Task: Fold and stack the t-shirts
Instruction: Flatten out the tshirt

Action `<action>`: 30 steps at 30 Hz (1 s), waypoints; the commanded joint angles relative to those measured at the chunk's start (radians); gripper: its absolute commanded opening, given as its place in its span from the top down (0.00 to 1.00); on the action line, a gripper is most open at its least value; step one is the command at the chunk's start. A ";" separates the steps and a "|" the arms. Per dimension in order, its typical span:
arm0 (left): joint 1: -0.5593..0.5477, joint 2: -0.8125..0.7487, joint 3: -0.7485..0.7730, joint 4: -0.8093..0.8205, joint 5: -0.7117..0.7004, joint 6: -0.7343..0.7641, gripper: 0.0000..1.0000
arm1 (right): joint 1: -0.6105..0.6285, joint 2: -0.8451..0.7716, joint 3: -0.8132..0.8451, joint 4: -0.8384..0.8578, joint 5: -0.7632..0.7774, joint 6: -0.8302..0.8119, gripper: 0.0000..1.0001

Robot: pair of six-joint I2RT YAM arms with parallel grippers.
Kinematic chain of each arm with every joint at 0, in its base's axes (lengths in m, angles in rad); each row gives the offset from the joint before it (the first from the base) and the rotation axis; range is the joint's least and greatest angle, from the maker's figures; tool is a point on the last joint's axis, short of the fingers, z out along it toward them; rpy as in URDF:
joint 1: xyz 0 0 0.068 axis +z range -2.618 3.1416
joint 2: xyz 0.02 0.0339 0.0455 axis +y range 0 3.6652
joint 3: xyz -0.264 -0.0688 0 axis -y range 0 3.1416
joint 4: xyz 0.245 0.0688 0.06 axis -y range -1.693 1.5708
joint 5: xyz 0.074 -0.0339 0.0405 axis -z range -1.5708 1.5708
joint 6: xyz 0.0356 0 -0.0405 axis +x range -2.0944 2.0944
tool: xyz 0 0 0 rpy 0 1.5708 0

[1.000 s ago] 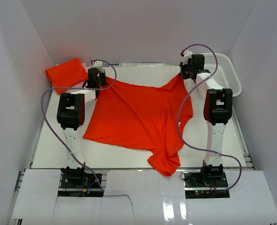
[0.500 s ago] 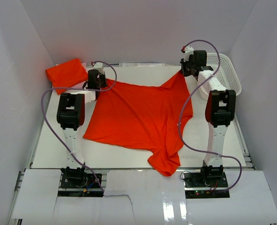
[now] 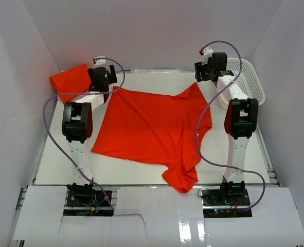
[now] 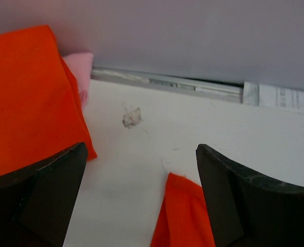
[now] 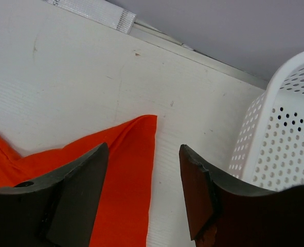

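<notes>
An orange t-shirt [image 3: 152, 128] lies spread flat across the white table [image 3: 54, 154], one part hanging over the near edge. A second orange t-shirt [image 3: 71, 80], folded, rests at the far left corner. My left gripper [image 3: 101, 77] hovers open above the spread shirt's far left corner [image 4: 185, 211], with nothing between its fingers [image 4: 54, 190]; the folded shirt [image 4: 28, 98] lies just to its left. My right gripper [image 3: 203, 72] is open over the far right corner [image 5: 126, 139] and grips nothing.
A white perforated basket [image 3: 249, 77] stands at the far right, close beside the right gripper [image 5: 144, 149] and seen as a wall [image 5: 275, 128] in its wrist view. Something pink [image 4: 79, 64] peeks from behind the folded shirt. The back wall is close behind both grippers.
Both grippers have opened and let go of the shirt's far corners, then risen a little. The corners now lie flat on the table.
</notes>
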 commanded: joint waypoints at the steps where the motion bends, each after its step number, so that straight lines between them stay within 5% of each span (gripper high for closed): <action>1: 0.004 -0.090 0.054 0.020 -0.090 0.027 0.02 | 0.002 -0.098 -0.003 0.041 -0.002 -0.020 0.36; 11: -0.024 -0.318 -0.144 -0.061 0.166 -0.013 0.02 | 0.000 -0.245 -0.163 -0.230 -0.068 0.000 0.42; 19: -0.041 -0.433 -0.300 -0.216 0.597 -0.008 0.09 | 0.000 -0.405 -0.403 -0.388 -0.154 -0.004 0.55; 23: -0.042 -0.400 -0.237 -0.435 0.723 0.009 0.31 | 0.002 -0.443 -0.477 -0.437 -0.151 -0.021 0.86; 26: -0.041 -0.374 -0.214 -0.518 0.729 0.001 0.54 | 0.002 -0.476 -0.552 -0.419 -0.142 -0.026 0.90; 30: -0.042 -0.349 -0.233 -0.555 0.720 0.001 0.64 | 0.002 -0.457 -0.591 -0.413 -0.105 -0.032 0.92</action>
